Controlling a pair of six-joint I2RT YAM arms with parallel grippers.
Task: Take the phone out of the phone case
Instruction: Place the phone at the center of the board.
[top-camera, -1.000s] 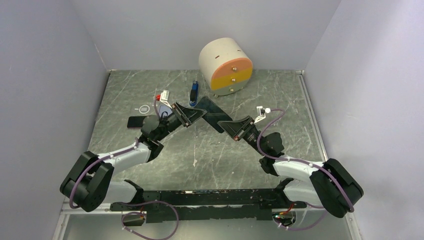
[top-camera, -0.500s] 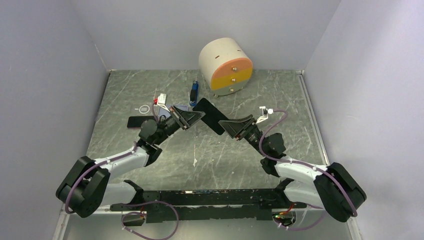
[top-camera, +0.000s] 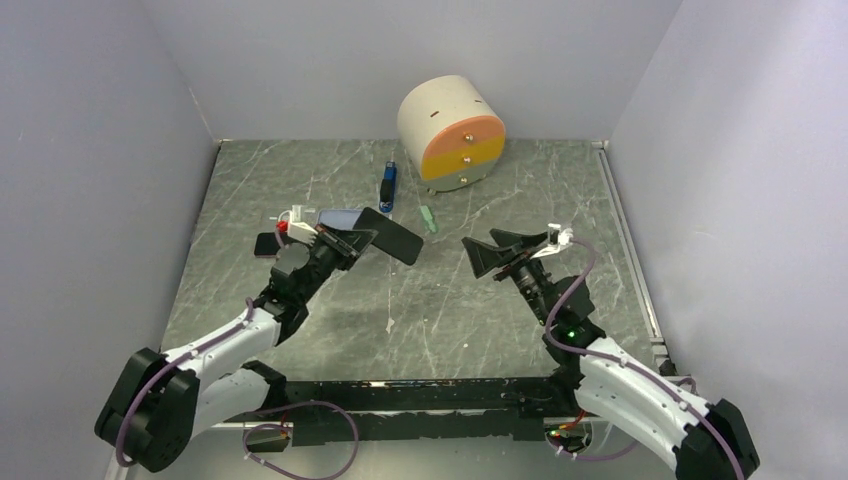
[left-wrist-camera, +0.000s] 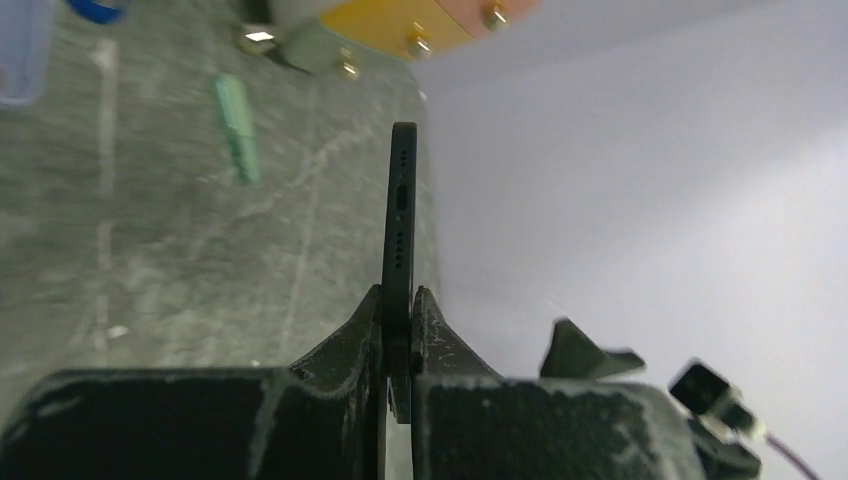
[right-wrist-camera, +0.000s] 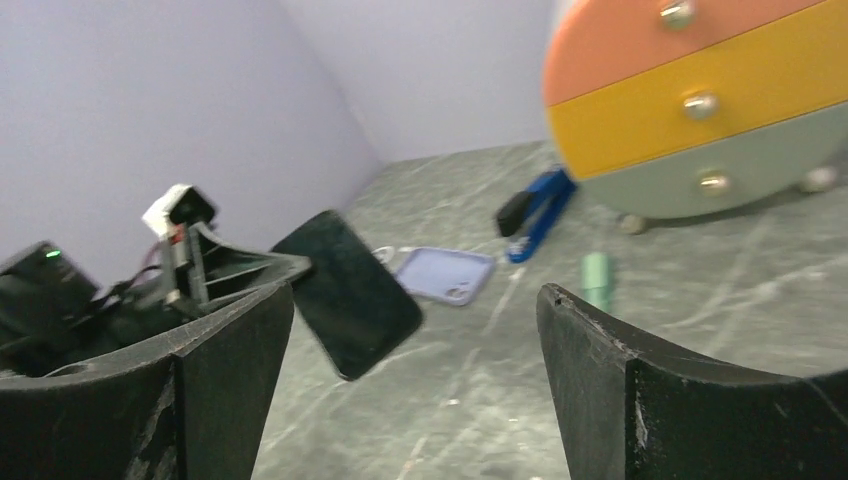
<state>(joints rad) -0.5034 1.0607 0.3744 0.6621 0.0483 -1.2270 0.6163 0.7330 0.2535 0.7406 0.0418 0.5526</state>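
Note:
The black phone (top-camera: 388, 236) is out of its case and hangs above the table, clamped by one end in my left gripper (top-camera: 362, 239), which is shut on it. In the left wrist view the phone (left-wrist-camera: 402, 215) stands edge-on between the jaws of the left gripper (left-wrist-camera: 400, 322). The lavender phone case (top-camera: 336, 217) lies on the table just behind that gripper and also shows in the right wrist view as the case (right-wrist-camera: 448, 274), beyond the phone (right-wrist-camera: 350, 290). My right gripper (top-camera: 497, 244) is open wide to the right of the phone, holding nothing, and the right gripper (right-wrist-camera: 415, 294) faces it.
A round drawer unit (top-camera: 452, 130) with orange, yellow and grey fronts stands at the back. A blue stapler (top-camera: 389, 186) and a green marker (top-camera: 428, 218) lie before it. A second dark phone (top-camera: 267, 243) lies at the left. Grey walls close in three sides.
My right gripper has let go of the phone, opened wide and drawn back to the right. The left gripper has carried the phone left, and the lavender case now shows on the table.

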